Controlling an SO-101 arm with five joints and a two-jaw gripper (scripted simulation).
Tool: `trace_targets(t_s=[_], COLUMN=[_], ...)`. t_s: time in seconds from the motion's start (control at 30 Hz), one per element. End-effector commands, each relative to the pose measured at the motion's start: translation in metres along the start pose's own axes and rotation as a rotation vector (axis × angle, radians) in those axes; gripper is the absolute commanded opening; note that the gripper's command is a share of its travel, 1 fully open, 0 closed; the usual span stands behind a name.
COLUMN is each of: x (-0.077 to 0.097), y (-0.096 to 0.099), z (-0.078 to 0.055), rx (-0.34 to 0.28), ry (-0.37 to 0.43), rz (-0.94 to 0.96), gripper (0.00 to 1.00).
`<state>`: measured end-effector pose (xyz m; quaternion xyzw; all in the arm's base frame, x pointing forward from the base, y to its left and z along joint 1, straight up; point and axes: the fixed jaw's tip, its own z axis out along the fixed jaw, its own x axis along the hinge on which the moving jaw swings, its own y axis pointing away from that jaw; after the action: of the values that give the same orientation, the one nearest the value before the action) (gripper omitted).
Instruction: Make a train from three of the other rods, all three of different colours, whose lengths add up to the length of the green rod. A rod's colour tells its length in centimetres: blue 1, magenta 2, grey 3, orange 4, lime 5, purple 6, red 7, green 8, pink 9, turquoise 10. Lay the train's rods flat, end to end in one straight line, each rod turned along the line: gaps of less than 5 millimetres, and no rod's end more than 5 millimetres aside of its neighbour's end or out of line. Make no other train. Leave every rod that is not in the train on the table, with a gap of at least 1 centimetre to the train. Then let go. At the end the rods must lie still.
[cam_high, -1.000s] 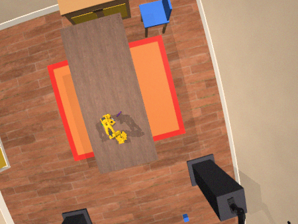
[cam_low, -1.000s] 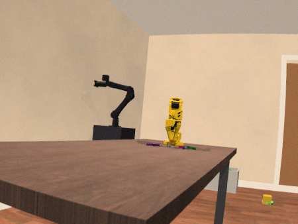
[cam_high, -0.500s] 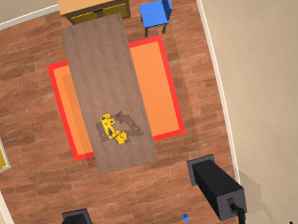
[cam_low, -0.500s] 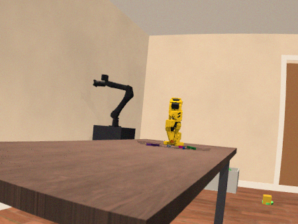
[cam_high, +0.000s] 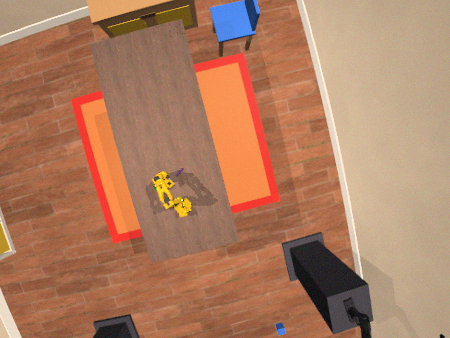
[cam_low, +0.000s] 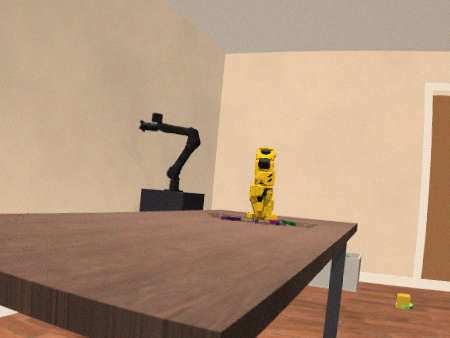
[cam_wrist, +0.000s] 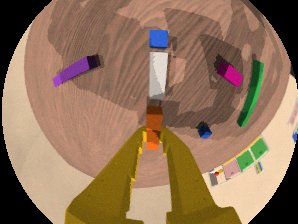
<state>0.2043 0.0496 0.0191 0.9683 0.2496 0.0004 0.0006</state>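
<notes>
With the gripper (cam_low: 259, 215) (cam_wrist: 154, 136) closed narrowly on the orange rod (cam_low: 259, 218) (cam_wrist: 154, 117), align it carefully against the grey rod (cam_low: 256, 220) (cam_wrist: 158, 75), then release without twisting.
</notes>
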Motion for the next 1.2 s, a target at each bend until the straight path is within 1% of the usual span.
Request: trace_targets(t_s=[0.0,1.17], x=[0.0099,0.0086], y=[0.001,0.0008], z=[-0.0103,-0.0091], rx=[-0.016,-0.015], ry=[0.074,0.07], rz=[0.0,0.0], gripper=[0.0,0.0])
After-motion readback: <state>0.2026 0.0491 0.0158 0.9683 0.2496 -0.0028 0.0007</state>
